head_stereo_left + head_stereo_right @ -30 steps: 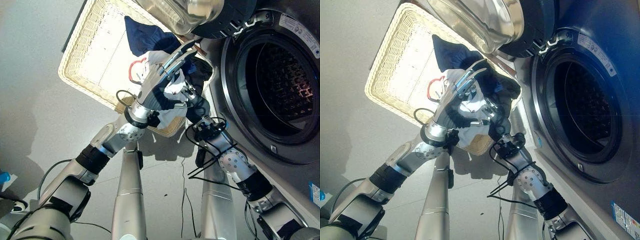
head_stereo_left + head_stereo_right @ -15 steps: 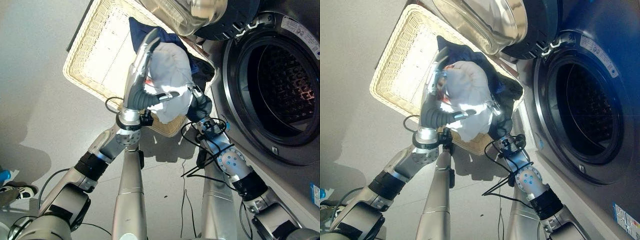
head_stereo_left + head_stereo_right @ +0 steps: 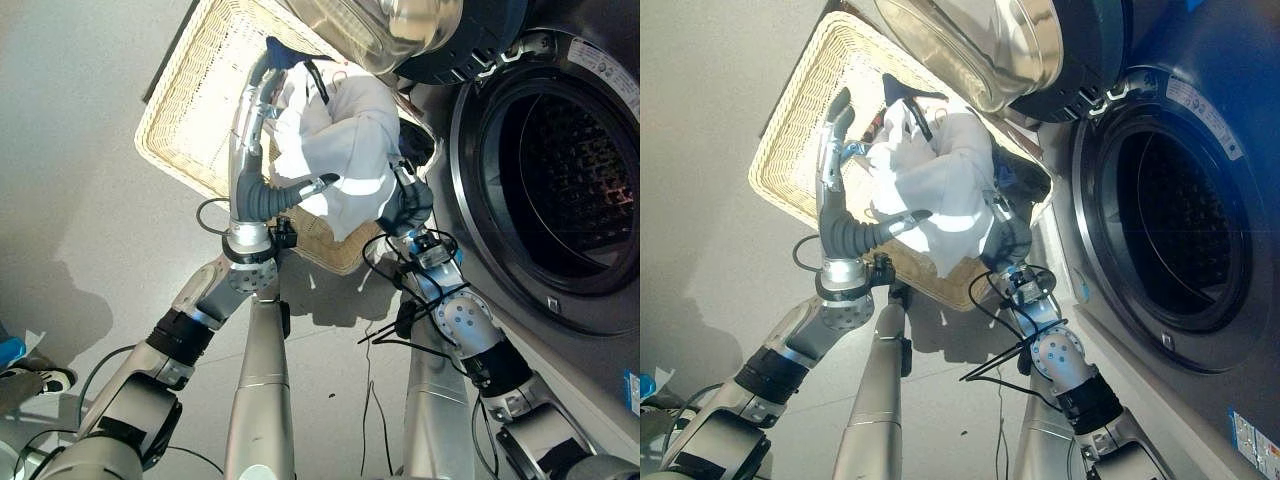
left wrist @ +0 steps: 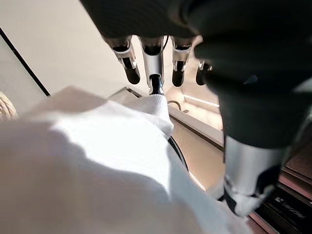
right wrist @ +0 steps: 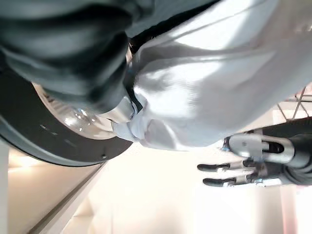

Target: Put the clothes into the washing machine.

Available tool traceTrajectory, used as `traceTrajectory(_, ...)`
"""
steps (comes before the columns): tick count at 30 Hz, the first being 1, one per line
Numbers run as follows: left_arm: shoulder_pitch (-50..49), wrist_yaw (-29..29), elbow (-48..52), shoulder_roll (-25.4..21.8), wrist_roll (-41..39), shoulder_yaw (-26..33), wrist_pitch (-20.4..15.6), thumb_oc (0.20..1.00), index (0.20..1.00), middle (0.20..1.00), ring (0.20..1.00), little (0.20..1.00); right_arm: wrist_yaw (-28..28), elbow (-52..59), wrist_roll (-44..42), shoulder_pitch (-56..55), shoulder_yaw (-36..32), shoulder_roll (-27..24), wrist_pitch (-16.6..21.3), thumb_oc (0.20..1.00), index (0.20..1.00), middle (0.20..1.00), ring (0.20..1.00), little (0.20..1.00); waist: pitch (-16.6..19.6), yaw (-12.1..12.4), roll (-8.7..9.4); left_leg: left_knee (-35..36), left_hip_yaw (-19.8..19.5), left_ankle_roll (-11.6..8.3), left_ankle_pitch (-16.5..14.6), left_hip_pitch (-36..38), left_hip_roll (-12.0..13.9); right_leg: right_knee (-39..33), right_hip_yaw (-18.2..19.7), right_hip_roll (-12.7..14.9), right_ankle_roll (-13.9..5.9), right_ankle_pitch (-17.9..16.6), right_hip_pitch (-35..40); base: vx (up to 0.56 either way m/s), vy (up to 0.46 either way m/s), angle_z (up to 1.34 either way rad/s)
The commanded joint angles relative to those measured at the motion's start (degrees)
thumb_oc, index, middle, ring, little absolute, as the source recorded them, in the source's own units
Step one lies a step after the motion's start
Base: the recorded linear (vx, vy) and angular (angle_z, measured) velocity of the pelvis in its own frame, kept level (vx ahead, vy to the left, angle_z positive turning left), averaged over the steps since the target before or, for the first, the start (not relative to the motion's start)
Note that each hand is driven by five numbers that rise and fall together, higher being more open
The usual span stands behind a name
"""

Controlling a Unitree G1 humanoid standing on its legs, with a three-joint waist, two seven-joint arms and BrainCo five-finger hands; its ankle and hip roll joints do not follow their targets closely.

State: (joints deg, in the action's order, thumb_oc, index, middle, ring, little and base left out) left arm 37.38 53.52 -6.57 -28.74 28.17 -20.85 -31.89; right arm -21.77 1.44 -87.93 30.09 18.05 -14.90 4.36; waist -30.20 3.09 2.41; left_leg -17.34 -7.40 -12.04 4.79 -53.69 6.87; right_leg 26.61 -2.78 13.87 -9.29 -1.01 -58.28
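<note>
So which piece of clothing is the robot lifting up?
The white garment, bundled between both hands; the dark blue one lies in the basket.
</note>
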Motion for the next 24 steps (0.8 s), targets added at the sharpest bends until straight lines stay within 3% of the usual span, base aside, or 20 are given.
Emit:
traceTrajectory(1, 2.69, 2.03, 1.2, 0.03, -1.45, 2.31, -1.36, 1.0, 1.0, 1.0, 1.0, 1.0, -5.19, 5.65, -0.76, 0.85, -2.36, 3.27, 1.05, 0.2, 0.2, 0.2, 0.2, 0.2, 0.4, -0.34, 0.4, 0.67, 2.27, 8.11, 0.25, -0.4, -9.17, -8.54, -6.96, -5.4, -0.89, -9.6, 0.89, 0.0, 0.0, 0.0)
traceTrajectory(14, 3.29, 3.76, -4.29, -0.51, -3.94, 2.7, 2.39, 1.0, 1.0, 1.0, 1.0, 1.0, -9.27, 3.44, -1.22, 1.53, -4.04, 2.73, 2.01, 0.2, 0.2, 0.2, 0.2, 0.2, 0.4, -0.58, 0.5, 0.44, 2.62, 7.75, 0.27, -0.37, -8.77, -8.45, -7.05, -5.3, -1.02, -9.68, 0.95, 0.0, 0.0, 0.0)
traceTrajectory(18, 4.69, 4.97, -10.68, -1.45, -7.36, 2.24, 4.91, 1.0, 1.0, 1.0, 1.0, 1.0, -11.12, -1.38, -3.32, 2.63, -5.6, 0.51, 3.89, 0.2, 0.2, 0.2, 0.2, 0.2, 0.4, -0.84, 0.31, 0.66, 3.09, 7.44, 0.52, -0.12, -8.49, -8.5, -6.96, -5.34, -1.03, -9.73, 1.09, 0.0, 0.0, 0.0)
traceTrajectory(24, 5.69, 6.96, -18.58, -2.27, -10.81, 1.53, 4.35, 1.0, 1.0, 1.0, 1.0, 1.0, -14.57, -10.07, -8.88, 3.83, -7.65, -4.13, 7.02, 0.2, 0.2, 0.2, 0.2, 0.2, 0.4, -1.55, 0.38, 0.63, 3.84, 6.99, 0.55, -0.07, -7.83, -8.45, -6.66, -5.6, -1.04, -9.76, 0.97, 0.0, 0.005, 0.0)
